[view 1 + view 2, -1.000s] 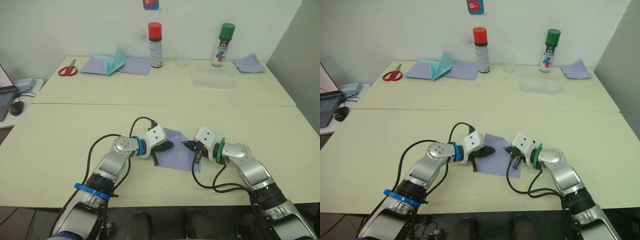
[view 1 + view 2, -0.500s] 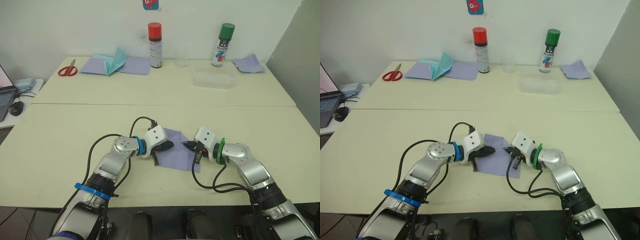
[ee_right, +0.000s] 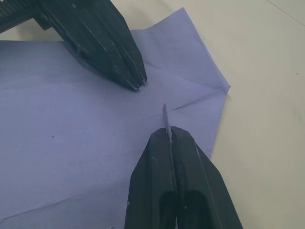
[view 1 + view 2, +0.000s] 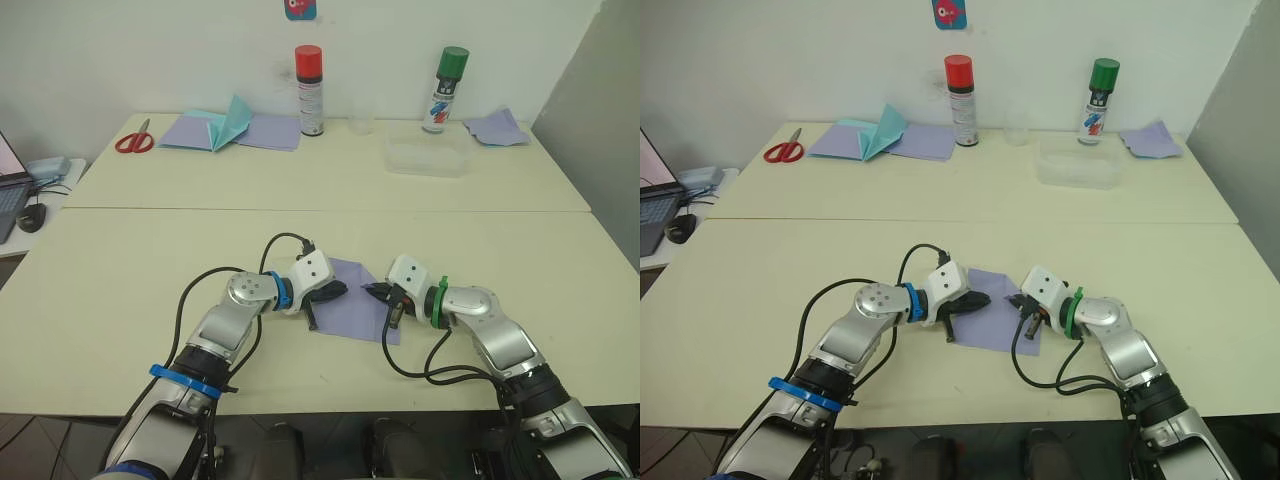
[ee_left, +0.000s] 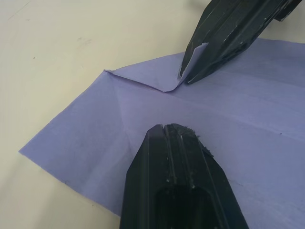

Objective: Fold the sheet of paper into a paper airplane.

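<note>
Head views: the sheet of paper lies flat on the near bench, between the left gripper and the right gripper; arm housings hide its side edges.

Left wrist view: left jaws are together, tip pressed on the sheet, probably to pin it while the corner is folded.

Right wrist view: right jaws are clamped on a lifted corner, a thin sliver standing at the tip. How much paper sits inside is hard to make out.
</note>
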Controlling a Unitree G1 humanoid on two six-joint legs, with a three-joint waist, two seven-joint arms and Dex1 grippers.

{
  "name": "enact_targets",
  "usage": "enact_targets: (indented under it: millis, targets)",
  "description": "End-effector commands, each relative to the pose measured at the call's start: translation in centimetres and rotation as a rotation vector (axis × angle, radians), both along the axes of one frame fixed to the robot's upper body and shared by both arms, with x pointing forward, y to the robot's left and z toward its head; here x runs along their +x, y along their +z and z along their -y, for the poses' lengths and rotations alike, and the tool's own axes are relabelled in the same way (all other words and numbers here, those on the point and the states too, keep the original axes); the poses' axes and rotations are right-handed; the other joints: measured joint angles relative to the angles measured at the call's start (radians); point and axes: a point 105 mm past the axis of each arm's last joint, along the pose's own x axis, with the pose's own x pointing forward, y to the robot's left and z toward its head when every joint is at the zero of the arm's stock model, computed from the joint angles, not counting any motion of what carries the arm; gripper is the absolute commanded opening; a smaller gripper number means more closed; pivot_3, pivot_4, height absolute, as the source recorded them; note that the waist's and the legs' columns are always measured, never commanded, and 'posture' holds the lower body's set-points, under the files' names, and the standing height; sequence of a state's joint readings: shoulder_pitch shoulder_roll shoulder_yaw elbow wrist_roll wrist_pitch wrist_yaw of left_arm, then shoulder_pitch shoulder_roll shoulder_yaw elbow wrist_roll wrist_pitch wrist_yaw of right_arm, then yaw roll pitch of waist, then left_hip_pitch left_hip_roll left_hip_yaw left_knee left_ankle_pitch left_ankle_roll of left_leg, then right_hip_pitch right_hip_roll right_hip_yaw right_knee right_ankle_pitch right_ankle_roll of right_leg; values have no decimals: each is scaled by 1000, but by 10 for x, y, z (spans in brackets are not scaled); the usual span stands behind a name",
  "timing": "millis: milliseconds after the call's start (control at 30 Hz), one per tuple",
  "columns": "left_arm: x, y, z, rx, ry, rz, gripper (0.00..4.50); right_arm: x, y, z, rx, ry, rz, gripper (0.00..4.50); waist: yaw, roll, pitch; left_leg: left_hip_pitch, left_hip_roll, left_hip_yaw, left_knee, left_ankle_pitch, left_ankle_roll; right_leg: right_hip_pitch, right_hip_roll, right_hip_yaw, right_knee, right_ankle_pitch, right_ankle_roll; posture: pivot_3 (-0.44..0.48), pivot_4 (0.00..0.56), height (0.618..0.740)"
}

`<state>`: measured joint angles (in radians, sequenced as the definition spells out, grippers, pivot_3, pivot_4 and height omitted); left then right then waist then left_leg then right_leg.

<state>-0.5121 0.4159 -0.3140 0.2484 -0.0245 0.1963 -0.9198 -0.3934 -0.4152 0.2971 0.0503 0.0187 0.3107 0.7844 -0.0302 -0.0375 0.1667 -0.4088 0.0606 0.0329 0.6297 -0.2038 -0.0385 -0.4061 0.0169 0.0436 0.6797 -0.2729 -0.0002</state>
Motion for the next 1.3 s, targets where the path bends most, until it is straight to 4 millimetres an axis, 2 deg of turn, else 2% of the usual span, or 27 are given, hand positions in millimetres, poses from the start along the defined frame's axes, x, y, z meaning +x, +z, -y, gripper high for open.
enact_targets:
  millis: [33,133,267,400,467,700,1000,1300]
  targets:
    - [6,-3,-10,32,34,-47,0,-4,-3,-9,-29,62,6,15,0,0,0,0,0,0,0,0,0,0,0,0,0,0,0,0,150,740]
    - [14,12,-13,5,48,-49,0,-4,-5,-9,-42,65,10,15,-2,0,0,0,0,0,0,0,0,0,1,0,0,0,0,0,150,740]
    - [23,38,-7,-72,50,-52,0,-2,-4,-8,-43,64,16,15,-4,0,1,0,1,0,0,0,0,-1,2,0,0,0,0,0,150,740]
    - [26,57,14,-146,19,-41,0,-2,-3,-9,-41,64,23,15,-3,0,1,-1,0,0,-1,0,0,-1,2,0,0,0,-1,0,150,740]
    - [28,60,24,-160,15,-29,0,-2,-4,-10,-41,65,25,15,-3,-1,1,-1,0,0,-1,0,0,-1,1,0,0,0,-1,0,150,740]
    - [30,44,39,-97,11,0,0,-3,-4,-11,-45,66,27,15,-7,-1,1,-1,1,-1,-1,0,0,-1,3,0,0,0,-1,0,150,740]
    - [24,21,38,-42,-3,-29,0,-3,-4,-10,-44,61,28,15,-7,-1,1,-1,1,0,-1,0,0,-1,2,0,0,0,-1,0,150,740]
    - [30,9,42,-33,29,-13,0,-5,-2,-12,-35,63,26,15,-6,-1,1,-1,0,0,-1,0,0,-1,2,0,0,0,-1,0,150,740]
